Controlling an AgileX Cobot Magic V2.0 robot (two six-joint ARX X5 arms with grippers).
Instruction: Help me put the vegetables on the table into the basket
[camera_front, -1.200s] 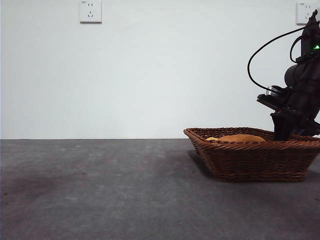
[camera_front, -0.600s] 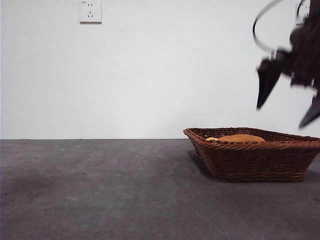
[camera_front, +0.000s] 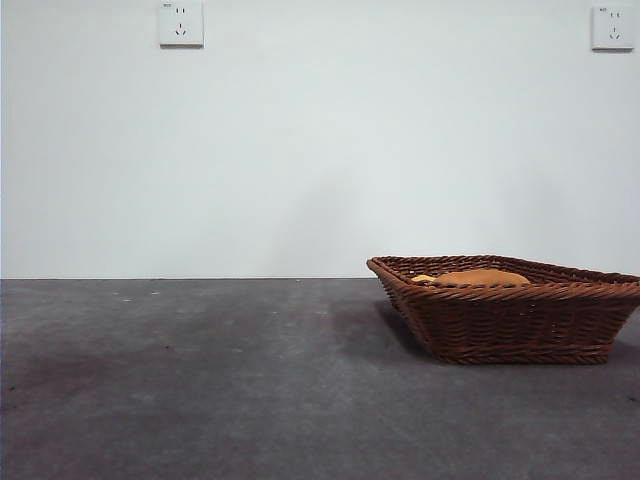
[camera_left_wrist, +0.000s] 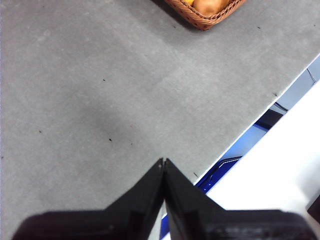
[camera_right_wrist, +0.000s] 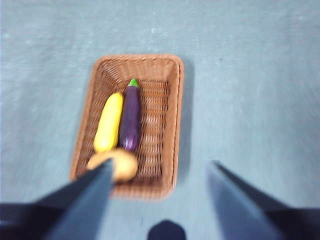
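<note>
Front view: the basket is sitting on the table, no arm showing. Left wrist view: the left gripper is hovering clenched, empty, well apart from the basket. Right wrist view: the right gripper is hanging released above the basket, where the corn cob, eggplant and potato-like lump are lying.

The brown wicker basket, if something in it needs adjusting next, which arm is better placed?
Probably the right. Its open gripper hangs above the brown woven wicker basket holding the yellow corn cob, purple eggplant and orange-brown potato; the shut left gripper sits near the table edge.
</note>
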